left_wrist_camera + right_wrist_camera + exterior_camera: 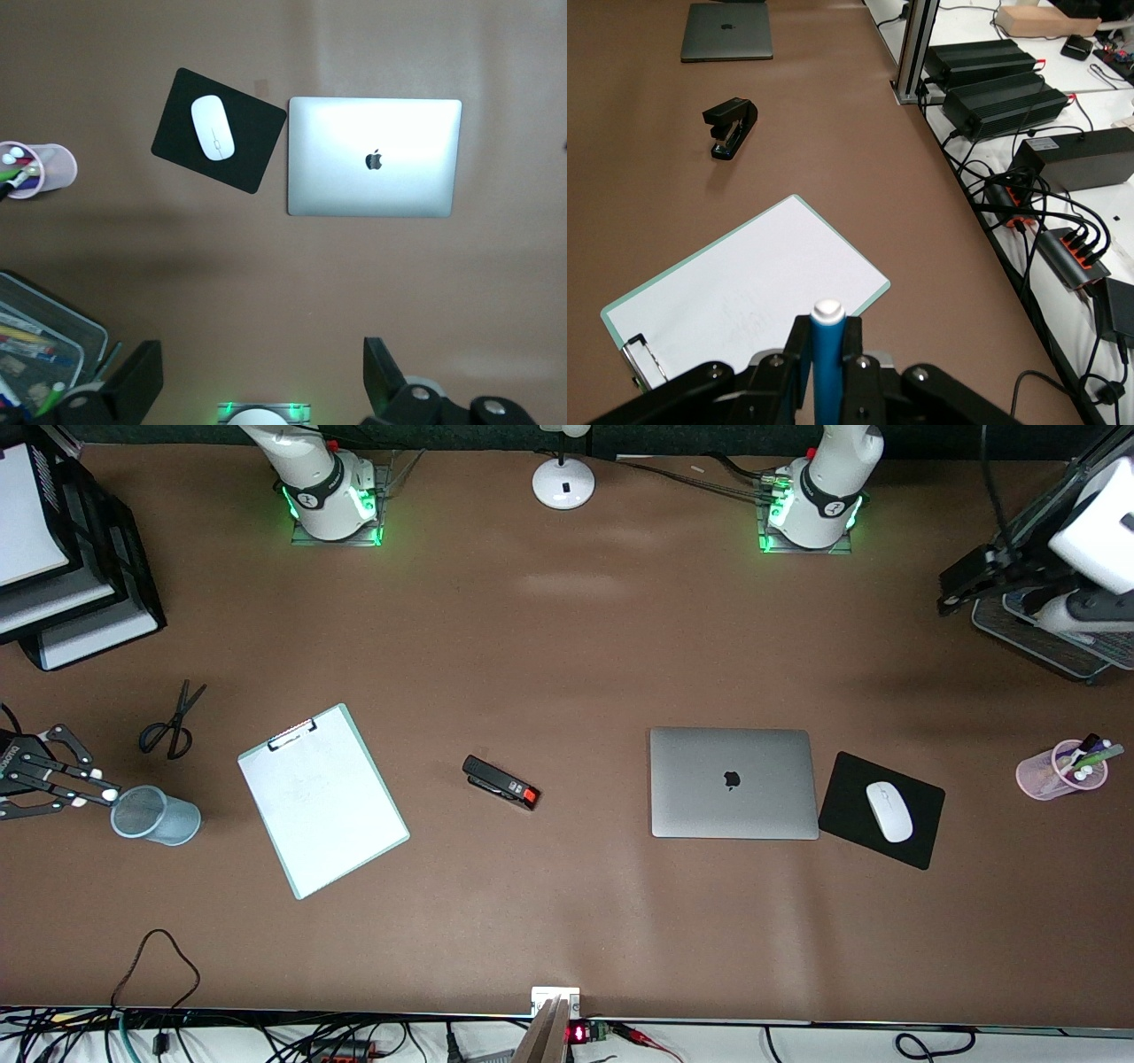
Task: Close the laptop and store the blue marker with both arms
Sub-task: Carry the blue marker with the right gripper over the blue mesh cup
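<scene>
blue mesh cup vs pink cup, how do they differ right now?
Pose: the blue mesh cup stands upright; so does the pink cup.
Contents: the blue mesh cup shows nothing inside; the pink cup holds several pens.
Place: the blue mesh cup sits at the right arm's end of the table, the pink cup at the left arm's end.
Shared: both are small round cups resting on the brown table.

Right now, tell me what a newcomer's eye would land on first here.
The closed laptop, beside the black mousepad toward the left arm's end. Then the right gripper, jaws shut on the blue marker, near the blue mesh cup. The left gripper waits open above the table.
</scene>
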`<state>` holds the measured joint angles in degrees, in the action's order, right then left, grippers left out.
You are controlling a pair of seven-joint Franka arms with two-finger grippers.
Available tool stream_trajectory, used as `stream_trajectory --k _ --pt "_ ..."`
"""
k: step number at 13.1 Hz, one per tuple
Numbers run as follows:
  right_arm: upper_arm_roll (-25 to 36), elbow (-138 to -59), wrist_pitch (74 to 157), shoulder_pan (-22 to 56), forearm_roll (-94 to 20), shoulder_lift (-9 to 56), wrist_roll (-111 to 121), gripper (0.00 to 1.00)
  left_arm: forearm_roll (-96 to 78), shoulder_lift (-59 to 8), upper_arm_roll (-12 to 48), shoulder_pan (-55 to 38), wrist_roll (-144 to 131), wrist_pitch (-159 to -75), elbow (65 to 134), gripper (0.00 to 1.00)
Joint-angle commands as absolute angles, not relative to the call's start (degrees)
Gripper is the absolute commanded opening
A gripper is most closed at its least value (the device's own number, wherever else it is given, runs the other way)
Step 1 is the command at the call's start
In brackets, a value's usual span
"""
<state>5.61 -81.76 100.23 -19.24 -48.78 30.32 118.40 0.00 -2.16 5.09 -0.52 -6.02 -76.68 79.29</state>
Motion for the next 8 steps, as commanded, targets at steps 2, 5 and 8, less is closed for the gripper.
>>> stream_trajectory --k 2,5,8 --pt "4.75 -81.3 97.22 -22.4 -53.68 32.51 124.18 0.0 0.18 4.03 2.46 -3.51 -2.81 -78.65 86.55 1.0" --pt "4.66 -79.82 96.59 -24.52 -55.02 35.41 126.64 0.0 0.09 6.24 2.46 -3.25 -2.38 -79.72 89.38 1.0" --pt "4.66 -78.75 95.72 -26.01 -56.25 37.35 128.23 0.0 0.09 10.09 2.46 -1.85 3.51 -84.8 95.51 1.0"
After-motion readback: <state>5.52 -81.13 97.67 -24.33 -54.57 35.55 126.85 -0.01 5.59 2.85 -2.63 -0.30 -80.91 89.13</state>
